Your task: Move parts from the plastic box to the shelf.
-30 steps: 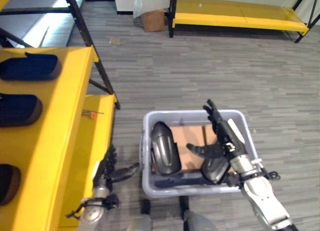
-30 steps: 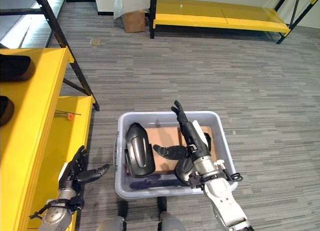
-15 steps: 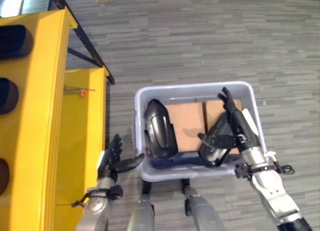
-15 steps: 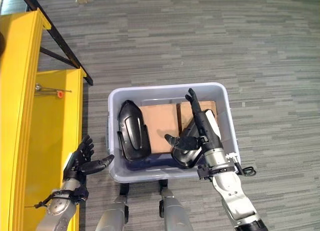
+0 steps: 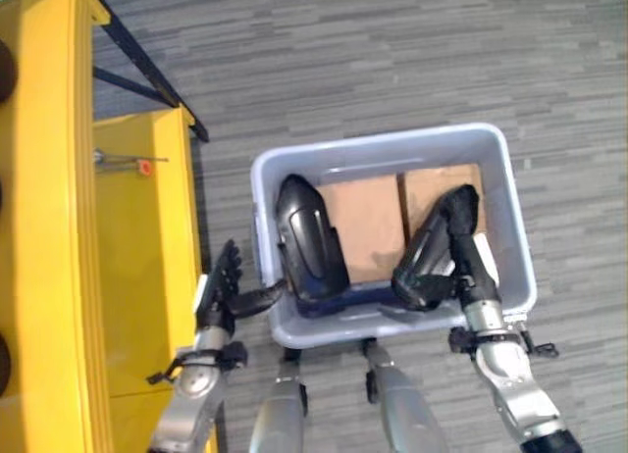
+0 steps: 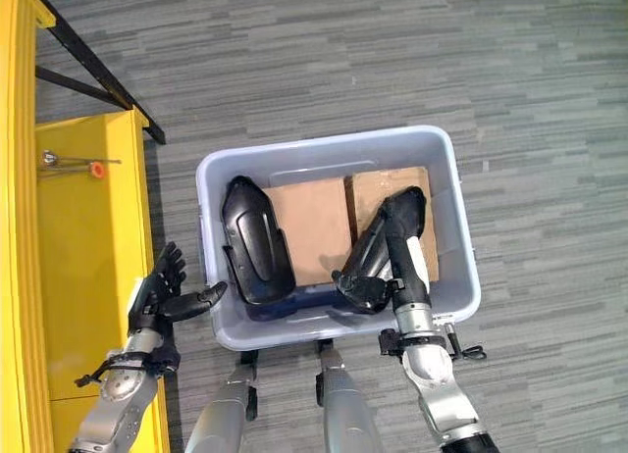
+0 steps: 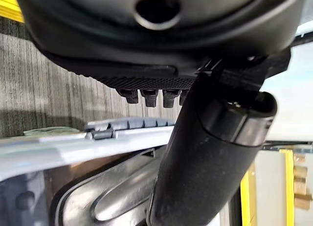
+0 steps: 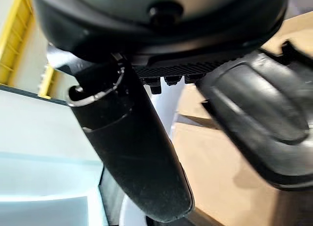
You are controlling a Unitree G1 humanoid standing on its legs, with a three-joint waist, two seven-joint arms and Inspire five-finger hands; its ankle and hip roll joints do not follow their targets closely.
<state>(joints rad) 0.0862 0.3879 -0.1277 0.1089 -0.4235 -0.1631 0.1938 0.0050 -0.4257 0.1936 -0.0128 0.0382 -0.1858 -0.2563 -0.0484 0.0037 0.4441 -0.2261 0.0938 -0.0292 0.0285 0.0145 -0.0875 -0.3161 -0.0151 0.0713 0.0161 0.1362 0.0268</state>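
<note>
A grey plastic box [image 5: 510,218] stands on the floor in front of me, lined with cardboard [image 5: 363,223]. Two black moulded parts lie inside. One part [image 5: 306,239] rests against the left wall. The other part [image 5: 420,269] leans at the right, and my right hand [image 5: 463,245] lies along it with straight fingers. In the right wrist view this part [image 8: 259,118] sits beside the fingers and the thumb [image 8: 132,152] sticks out free. My left hand [image 5: 221,294] is open outside the box, its thumb at the left wall. The yellow shelf [image 5: 49,227] stands to the left.
A lower yellow shelf level [image 5: 147,267] runs between the upper level and the box, with a thin orange-tipped tool [image 5: 142,166] lying on it. Dark parts [image 5: 4,73] sit at the upper level's far left edge. Grey striped floor surrounds the box.
The camera has tipped down towards the box. My right hand has dropped from above the box onto the right part. My left hand has come nearer the box's left wall.
</note>
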